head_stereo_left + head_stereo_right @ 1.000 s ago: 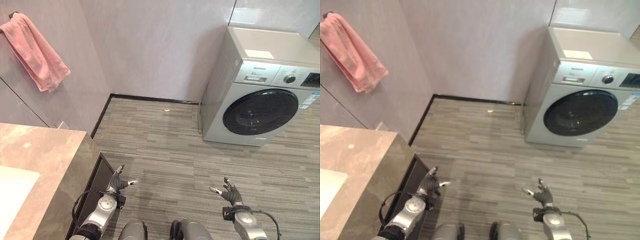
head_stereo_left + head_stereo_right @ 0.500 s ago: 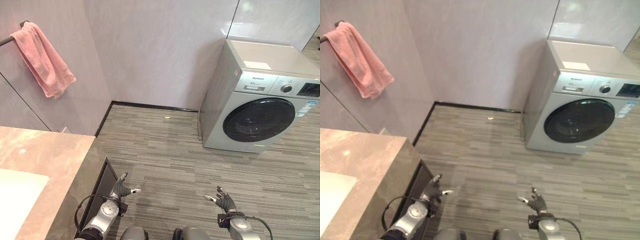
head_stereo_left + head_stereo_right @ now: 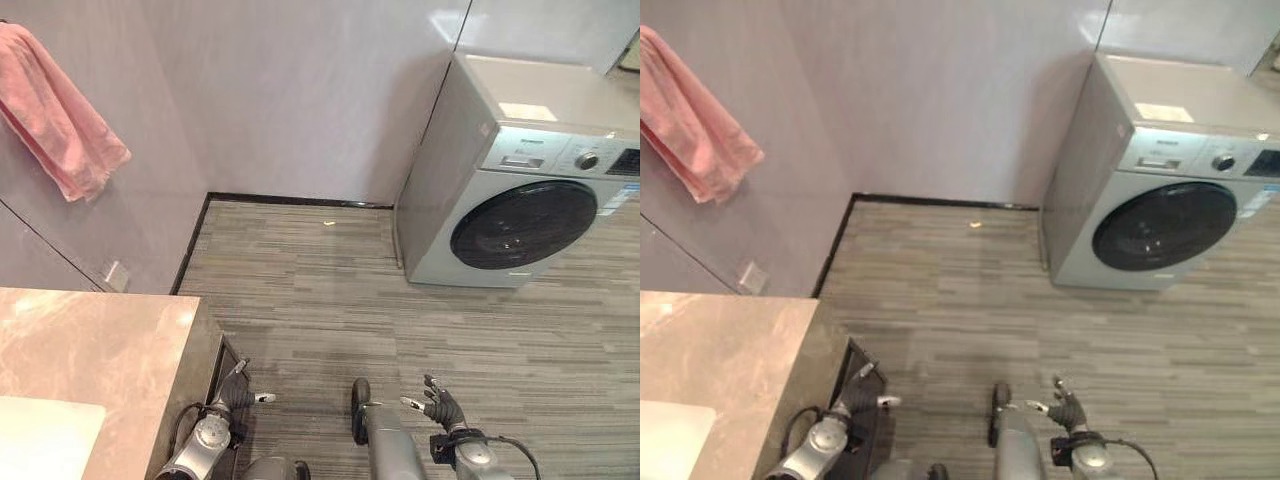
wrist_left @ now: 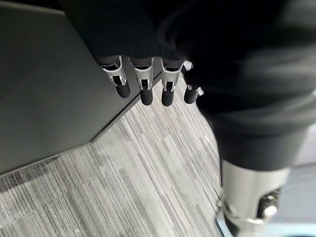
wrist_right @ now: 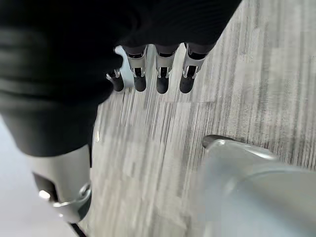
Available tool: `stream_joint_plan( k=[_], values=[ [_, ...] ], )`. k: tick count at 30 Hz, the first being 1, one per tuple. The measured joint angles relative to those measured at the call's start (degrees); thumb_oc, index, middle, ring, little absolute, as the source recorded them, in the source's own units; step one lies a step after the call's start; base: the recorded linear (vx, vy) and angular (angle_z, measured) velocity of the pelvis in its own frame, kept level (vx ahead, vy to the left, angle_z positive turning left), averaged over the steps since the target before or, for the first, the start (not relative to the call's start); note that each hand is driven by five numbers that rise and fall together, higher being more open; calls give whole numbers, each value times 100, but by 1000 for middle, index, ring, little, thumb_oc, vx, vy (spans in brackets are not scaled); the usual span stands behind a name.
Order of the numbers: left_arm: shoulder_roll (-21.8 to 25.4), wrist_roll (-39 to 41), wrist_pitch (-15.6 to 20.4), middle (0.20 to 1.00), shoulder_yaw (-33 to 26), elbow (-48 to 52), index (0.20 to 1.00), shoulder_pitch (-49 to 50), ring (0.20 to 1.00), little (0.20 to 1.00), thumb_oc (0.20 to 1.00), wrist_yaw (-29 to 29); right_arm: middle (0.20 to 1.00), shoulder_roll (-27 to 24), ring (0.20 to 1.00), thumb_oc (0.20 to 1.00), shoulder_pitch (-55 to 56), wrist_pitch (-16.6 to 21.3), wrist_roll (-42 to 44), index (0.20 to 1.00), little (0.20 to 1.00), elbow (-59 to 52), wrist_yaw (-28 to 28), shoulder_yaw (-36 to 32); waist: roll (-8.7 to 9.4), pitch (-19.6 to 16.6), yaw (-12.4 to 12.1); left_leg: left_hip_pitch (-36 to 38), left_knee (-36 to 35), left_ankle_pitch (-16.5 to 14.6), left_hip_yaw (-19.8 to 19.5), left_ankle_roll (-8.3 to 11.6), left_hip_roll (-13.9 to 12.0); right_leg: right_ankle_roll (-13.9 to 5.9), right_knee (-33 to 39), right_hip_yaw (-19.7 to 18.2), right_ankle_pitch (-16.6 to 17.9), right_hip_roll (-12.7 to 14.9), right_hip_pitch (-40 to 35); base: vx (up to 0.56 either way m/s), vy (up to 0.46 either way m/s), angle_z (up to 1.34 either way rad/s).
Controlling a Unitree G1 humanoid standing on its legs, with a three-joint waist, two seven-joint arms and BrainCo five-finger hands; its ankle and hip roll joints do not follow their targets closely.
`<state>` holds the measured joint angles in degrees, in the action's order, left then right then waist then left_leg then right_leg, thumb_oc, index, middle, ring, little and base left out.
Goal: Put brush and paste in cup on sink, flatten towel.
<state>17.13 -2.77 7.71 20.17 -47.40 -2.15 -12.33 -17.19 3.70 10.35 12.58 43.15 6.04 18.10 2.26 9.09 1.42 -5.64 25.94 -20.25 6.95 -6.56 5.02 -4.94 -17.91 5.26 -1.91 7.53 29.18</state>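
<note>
Pink towel [image 3: 55, 115] on wall — both hands empty

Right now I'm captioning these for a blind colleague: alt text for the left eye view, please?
Both hands, left and right, hang open and empty over striped grey flooring. A pink towel hangs bunched on the left wall, a washer stands at right, a marble counter lies lower left.

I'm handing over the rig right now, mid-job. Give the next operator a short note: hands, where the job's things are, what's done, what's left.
Left hand: open, holding nothing, low beside the counter.
Right hand: open, holding nothing, over the floor.
Pink towel: hangs bunched on the wall, upper left, not flattened.
Brush, paste and cup: not in sight from here; the sink is at the counter's near corner.
Washing machine stands to the right.
Done: nothing visible. Left: everything.
</note>
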Motion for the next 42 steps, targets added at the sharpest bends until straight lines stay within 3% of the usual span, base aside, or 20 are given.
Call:
stream_joint_plan(
  k=[2, 5, 6, 7, 8, 11, 12, 13, 15, 18, 20, 24, 28, 29, 30, 33, 37, 40, 41, 42],
  values=[
    [16, 0, -3, 1000, -12, -6, 1000, 20, 1000, 1000, 1000, -7, 1000, -19, 1000, 1000, 15, -3, -41, 1000, 1000, 18, 5, -5, -1, 1, 25, 76, 37, -146, -138, 100, 9, -25, 60, -74, 69, -58, -176, 354, -239, 21],
    [-17, 7, 11, 1000, -93, -450, 1000, -55, 1000, 1000, 1000, -46, 1000, -116, 1000, 1000, 10, -14, -255, 1000, 1000, 9, -1, 125, -91, -112, 123, 468, -116, -234, -403, 364, -251, 277, 72, -118, 743, -366, -530, 164, -191, 41],
    [-36, 11, 20, 1000, -111, -469, 1000, -92, 1000, 1000, 1000, -58, 1000, -177, 1000, 1000, -71, -8, -278, 1000, 1000, 16, 1, 121, -140, -136, 96, 476, -133, -171, -433, 479, -412, 518, -97, 1, 634, -485, -518, 211, -242, 24],
    [-104, 17, 32, 1000, -162, -680, 1000, -223, 1000, 1000, 1000, -92, 1000, -241, 1000, 1000, -147, -11, -296, 1000, 1000, -2, 2, 126, -193, -162, 92, 563, -120, -130, -461, 587, -516, 523, -135, 92, 442, -563, -592, 213, -203, 14],
    [-149, 46, 20, 1000, -156, -896, 1000, -441, 1000, 1000, 1000, -146, 1000, -384, 1000, 1000, -232, -9, -421, 1000, 1000, -129, -5, 190, -176, -182, 88, 568, 92, 41, -462, 771, -657, 738, -161, 198, 345, -676, -743, 222, -220, 5],
    [-141, 43, 19, 1000, -157, -889, 1000, -603, 1000, 1000, 1000, -224, 1000, -617, 1000, 1000, -380, 29, -436, 1000, 1000, -443, -53, 203, -216, -215, 109, 693, 187, 260, -484, 1106, -932, 863, -115, 304, 32, -941, -959, 188, -258, -8],
    [-117, 35, 20, 1000, -150, -878, 1000, -670, 1000, 1000, 1000, -232, 1000, -648, 1000, 1000, -366, 49, -435, 1000, 1000, -443, -106, 208, -195, -207, 100, 537, 569, 419, -487, 1325, -1017, 970, -31, 322, 41, -1015, -1098, 113, -292, -3],
    [-101, 12, 47, 1000, -143, -886, 1000, -748, 1000, 1000, 1000, -254, 1000, -671, 1000, 1000, -230, 83, -432, 1000, 1000, -471, -163, 235, -67, -238, 70, 125, 1436, 1004, -557, 1391, -1090, 1186, 123, 332, -16, -1095, -1299, 143, -346, 17],
    [-45, -2, 86, 1000, -24, -922, 1000, -973, 1000, 1000, 1000, -257, 1000, -703, 1000, 1000, 2, 140, -431, 1000, 1000, -538, -257, 246, 106, -179, 2, -753, 2751, 2069, -605, 1287, -1157, 1222, 439, 462, 4, -1066, -1512, 97, -151, 14],
    [81, -1, 135, 1000, -116, -901, 1000, -980, 1000, 1000, 1000, -260, 1000, -723, 1000, 1000, 72, 109, -432, 1000, 1000, -441, -347, 391, 264, -2, -44, -1603, 2335, 1656, -464, 1144, -1199, 1281, 840, 523, 37, -1050, -1765, 88, -93, 20],
    [114, 8, 151, 1000, -150, -833, 1000, -1179, 1000, 1000, 1000, -275, 1000, -819, 1000, 1000, 85, 103, -437, 1000, 1000, -478, -370, 337, 256, 363, -26, -2169, 916, 1742, 337, 1224, -1590, 1364, 987, 829, 123, -1073, -1835, 88, 0, 54],
    [158, 44, 157, 1000, -132, -835, 1000, -1285, 1000, 1000, 1000, -330, 1000, -872, 1000, 1000, -302, 113, -520, 1000, 1000, -524, -334, 349, 263, 668, -82, -2182, -764, 1916, 134, 1473, -1496, 1209, 1113, 801, 35, -1154, -1858, 237, 45, 2],
    [144, 42, 131, 1000, -128, -828, 1000, -1280, 1000, 1000, 1000, -350, 1000, -865, 1000, 1000, -275, 83, -718, 1000, 1000, -683, -297, 337, 243, 800, -12, -1854, -794, 2065, 586, 1433, -1941, 1184, 1080, 896, -95, -1340, -2209, 249, 111, 3],
    [149, 44, 143, 1000, -136, -771, 1000, -1317, 1000, 1000, 1000, -379, 1000, -907, 1000, 1000, -269, 102, -786, 1000, 1000, -704, -245, 332, 262, 794, -8, -1625, -784, 2058, 482, 1419, -1826, 980, 1046, 878, -254, -1342, -2245, 484, 329, 3],
    [139, 67, 146, 1000, -147, -796, 1000, -1410, 1000, 1000, 1000, -394, 1000, -872, 1000, 1000, -306, 99, -785, 1000, 1000, -611, -241, 306, 253, 803, 29, -1530, -727, 2024, 488, 1366, -1701, 1086, 980, 858, -200, -1340, -2165, 408, 316, 2],
    [87, 293, 136, 1000, -330, -817, 1000, -1407, 1000, 1000, 1000, -489, 1000, -670, 1000, 1000, -282, 99, -757, 1000, 1000, -258, -252, 56, 237, 800, 49, -1331, -599, 1864, 564, 1117, -1573, 1071, 944, 778, -332, -1334, -2228, 257, 219, -7],
    [108, 283, 138, 1000, -342, -778, 1000, -1422, 1000, 1000, 1000, -492, 1000, -772, 1000, 1000, -293, 54, -792, 1000, 1000, -15, -247, 75, 222, 792, 59, -1321, -685, 1817, 658, 1041, -1441, 1015, 947, 653, -381, -1195, -2323, 249, 227, -19],
    [150, 235, 137, 1000, -134, -744, 1000, -1422, 1000, 1000, 1000, -469, 1000, -820, 1000, 1000, -102, 44, -895, 1000, 1000, -31, -247, -134, 202, 696, 100, -1090, -779, 1670, 834, 794, -1222, 757, 877, 671, -556, -929, -2528, 177, 254, 8],
    [121, 219, 149, 1000, -128, -744, 1000, -1375, 1000, 1000, 1000, -457, 1000, -863, 1000, 1000, 103, 47, -892, 1000, 1000, -62, -243, -269, 99, 516, 140, -821, -1149, 1626, 954, 660, -962, 527, 520, 629, -802, -706, -2492, 132, 260, 9],
    [92, 206, 153, 1000, -129, -744, 1000, -1324, 1000, 1000, 1000, -455, 1000, -934, 1000, 1000, 177, 49, -894, 1000, 1000, -93, -245, -277, -97, 400, 122, -690, -1401, 1602, 911, 473, -931, 443, 150, 625, -873, -673, -2328, 73, 172, 9]
  ],
)
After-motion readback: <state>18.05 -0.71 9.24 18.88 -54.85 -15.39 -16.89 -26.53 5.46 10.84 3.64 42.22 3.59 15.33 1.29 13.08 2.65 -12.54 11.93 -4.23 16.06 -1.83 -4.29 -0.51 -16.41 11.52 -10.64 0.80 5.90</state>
